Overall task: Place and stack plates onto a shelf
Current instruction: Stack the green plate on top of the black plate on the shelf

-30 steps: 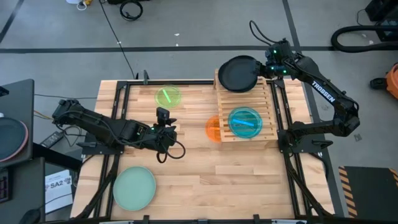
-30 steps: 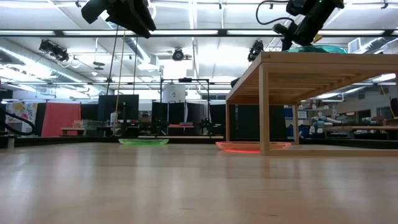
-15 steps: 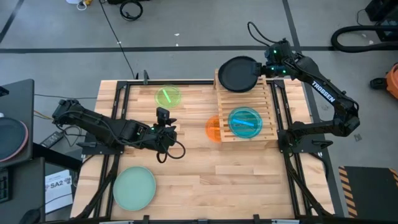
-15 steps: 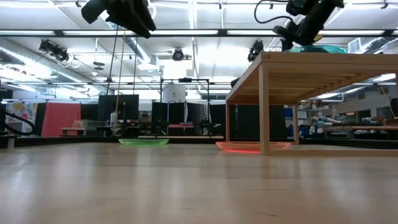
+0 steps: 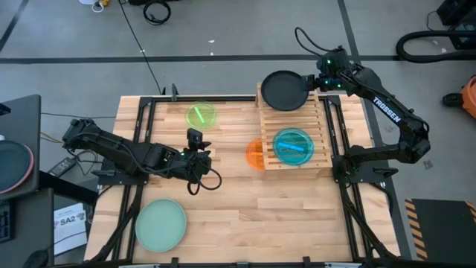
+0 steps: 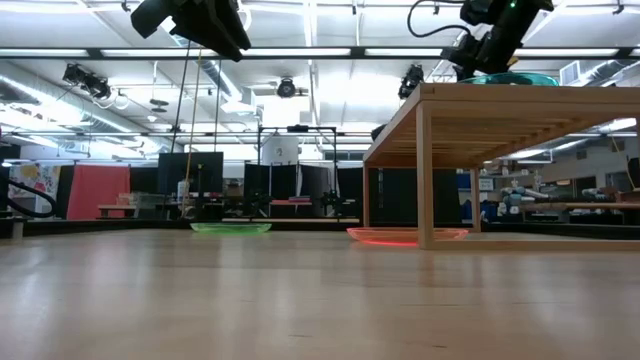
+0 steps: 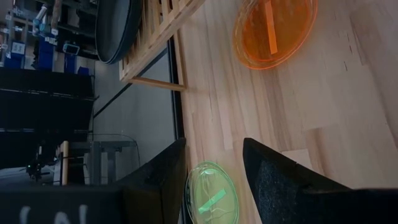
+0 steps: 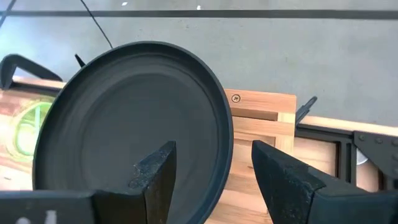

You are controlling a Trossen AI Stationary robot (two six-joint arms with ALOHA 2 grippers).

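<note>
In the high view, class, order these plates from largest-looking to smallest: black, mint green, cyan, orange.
1. Mint green plate and black plate: alike, unranked.
2. Cyan plate.
3. Orange plate: partly hidden under the shelf, so its rank is unsure.

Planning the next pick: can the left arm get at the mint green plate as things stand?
Probably yes. The mint green plate lies alone on the tabletop on the left arm's side, nothing on or beside it. The left gripper hovers open and empty above the table's middle; the right gripper is far off at the black plate.

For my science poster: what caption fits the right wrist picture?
Open right gripper straddling the black plate's rim over the wooden shelf.
</note>
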